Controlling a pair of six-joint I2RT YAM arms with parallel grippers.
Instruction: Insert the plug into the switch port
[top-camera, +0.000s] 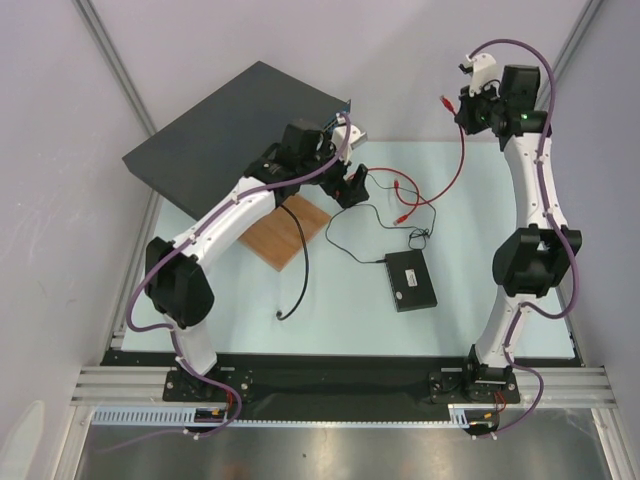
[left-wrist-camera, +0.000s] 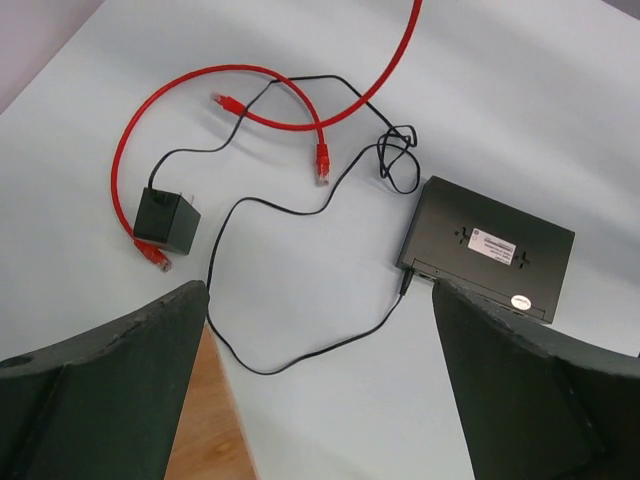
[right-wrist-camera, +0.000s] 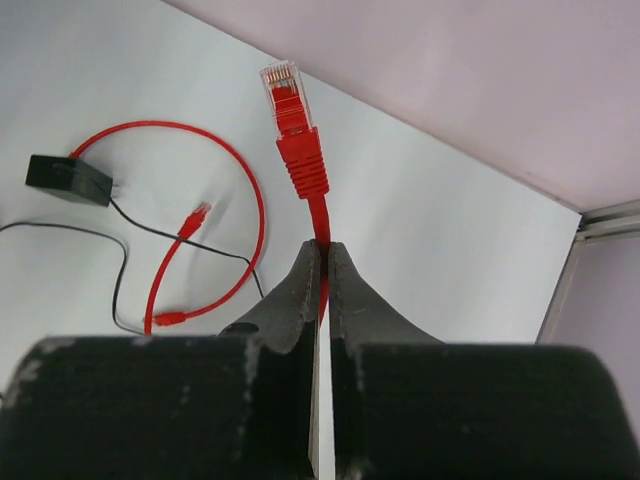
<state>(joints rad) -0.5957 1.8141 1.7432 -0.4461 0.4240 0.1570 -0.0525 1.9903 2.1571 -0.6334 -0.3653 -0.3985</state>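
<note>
My right gripper (right-wrist-camera: 322, 250) is raised at the far right (top-camera: 465, 100) and shut on a thin red cable (right-wrist-camera: 318, 215) just behind its plug (right-wrist-camera: 287, 100). The plug sticks up past the fingertips, its clear tip free. The flat black switch (top-camera: 412, 279) lies on the table, white label up (left-wrist-camera: 490, 245). The switch port edge (left-wrist-camera: 432, 272) faces my left gripper, with a thin black wire plugged into it. My left gripper (left-wrist-camera: 315, 300) hovers open and empty above the table (top-camera: 350, 185), left of the switch.
A second red cable (left-wrist-camera: 120, 170) loops on the table beside a small black cube (left-wrist-camera: 165, 220). A wooden board (top-camera: 290, 232) lies under the left arm, with a thicker black cable (top-camera: 300, 270) across it. A large dark rack unit (top-camera: 235, 125) fills the back left.
</note>
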